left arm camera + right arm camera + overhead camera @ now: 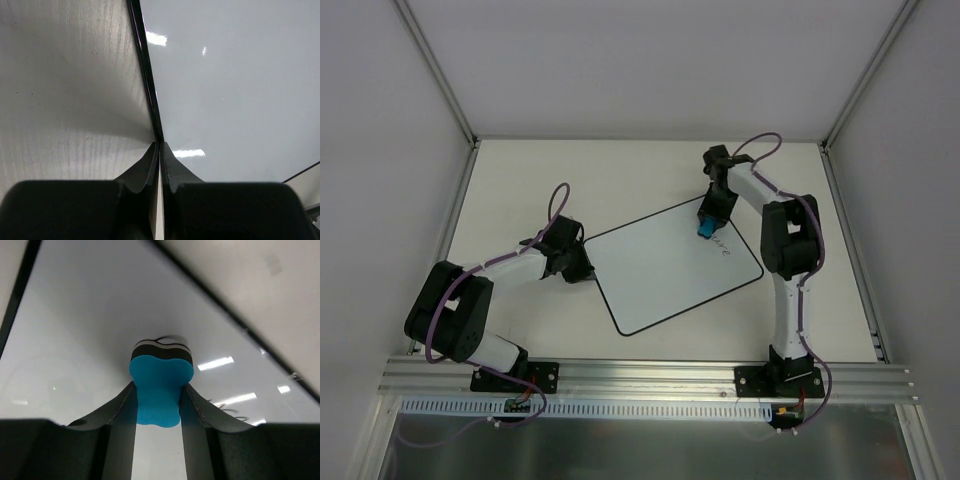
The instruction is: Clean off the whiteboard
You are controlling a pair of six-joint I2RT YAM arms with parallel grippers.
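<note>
The whiteboard [665, 268] lies flat and turned at an angle in the middle of the table, white with a thin black border. Dark scribbles [721, 243] remain near its right corner. My right gripper [707, 228] is shut on the blue eraser [160, 390] and presses it onto the board's far right part, just left of the scribbles [235, 413]. My left gripper [582, 268] is shut at the board's left edge [150, 90], its fingertips [167, 155] closed on the black border there. The board's surface fills the right half of the left wrist view [235, 90].
The pale table [520, 180] is ringed by white walls with metal posts at the back corners. An aluminium rail [650, 375] carrying both arm bases runs along the near edge.
</note>
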